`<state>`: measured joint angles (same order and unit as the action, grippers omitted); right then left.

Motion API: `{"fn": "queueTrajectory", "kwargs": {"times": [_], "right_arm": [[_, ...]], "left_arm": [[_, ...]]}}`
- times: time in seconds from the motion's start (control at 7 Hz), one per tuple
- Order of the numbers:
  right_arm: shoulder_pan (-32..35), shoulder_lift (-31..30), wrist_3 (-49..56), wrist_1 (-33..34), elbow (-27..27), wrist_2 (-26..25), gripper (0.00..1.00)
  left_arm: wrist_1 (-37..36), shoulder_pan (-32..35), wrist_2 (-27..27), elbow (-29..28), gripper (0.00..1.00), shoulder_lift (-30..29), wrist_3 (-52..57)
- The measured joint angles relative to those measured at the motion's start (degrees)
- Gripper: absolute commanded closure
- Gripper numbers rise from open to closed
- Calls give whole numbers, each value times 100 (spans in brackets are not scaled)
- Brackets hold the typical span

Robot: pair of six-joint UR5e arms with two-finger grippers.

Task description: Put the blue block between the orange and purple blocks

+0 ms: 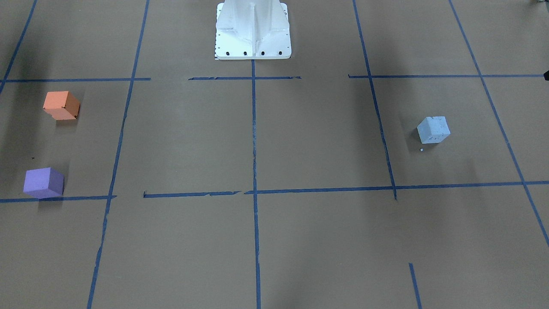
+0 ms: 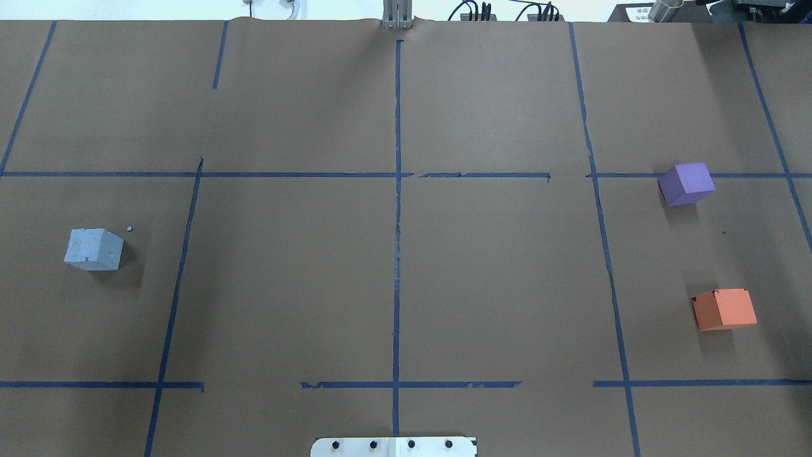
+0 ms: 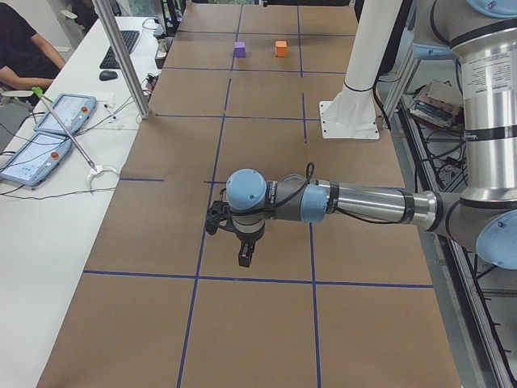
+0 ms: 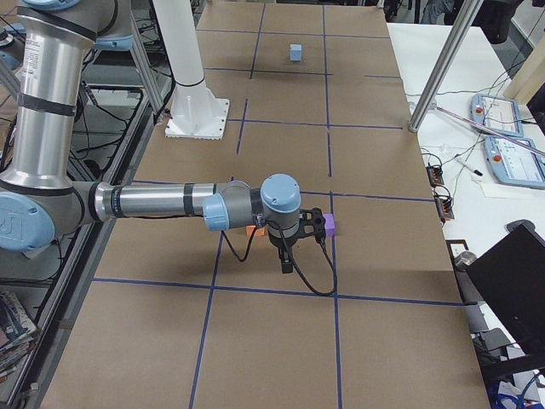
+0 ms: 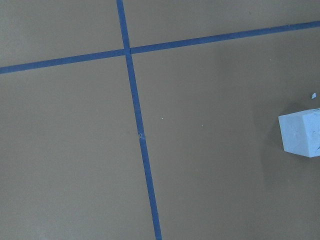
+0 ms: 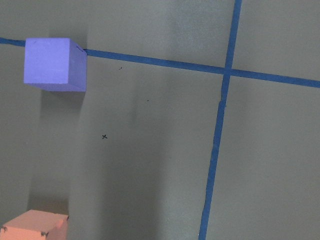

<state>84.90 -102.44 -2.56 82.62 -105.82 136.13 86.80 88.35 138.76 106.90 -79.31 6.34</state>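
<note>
The pale blue block (image 2: 94,249) stands alone on the table's left side, also seen in the front view (image 1: 433,129) and at the left wrist view's right edge (image 5: 300,134). The purple block (image 2: 686,183) and the orange block (image 2: 724,309) stand on the right side with a bare gap between them, and both show in the right wrist view (image 6: 54,64) (image 6: 32,226). My left gripper (image 3: 245,255) shows only in the exterior left view, high over the table. My right gripper (image 4: 288,260) shows only in the exterior right view, off to one side of the purple and orange blocks. I cannot tell whether either is open or shut.
Brown paper with a blue tape grid (image 2: 397,254) covers the table. The white robot base (image 1: 253,32) stands at the robot's edge. A small pale chip (image 2: 129,228) lies by the blue block. A side desk with tablets (image 3: 48,133) runs along the far edge.
</note>
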Motion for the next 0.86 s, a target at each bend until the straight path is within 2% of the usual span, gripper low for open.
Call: {"fn": "queueTrajectory", "kwargs": {"times": [0.86], "right_arm": [[-5,-13,-51,0,-60,5,0]], "left_arm": [[20,-6,-232,135,0,21,-32]]}}
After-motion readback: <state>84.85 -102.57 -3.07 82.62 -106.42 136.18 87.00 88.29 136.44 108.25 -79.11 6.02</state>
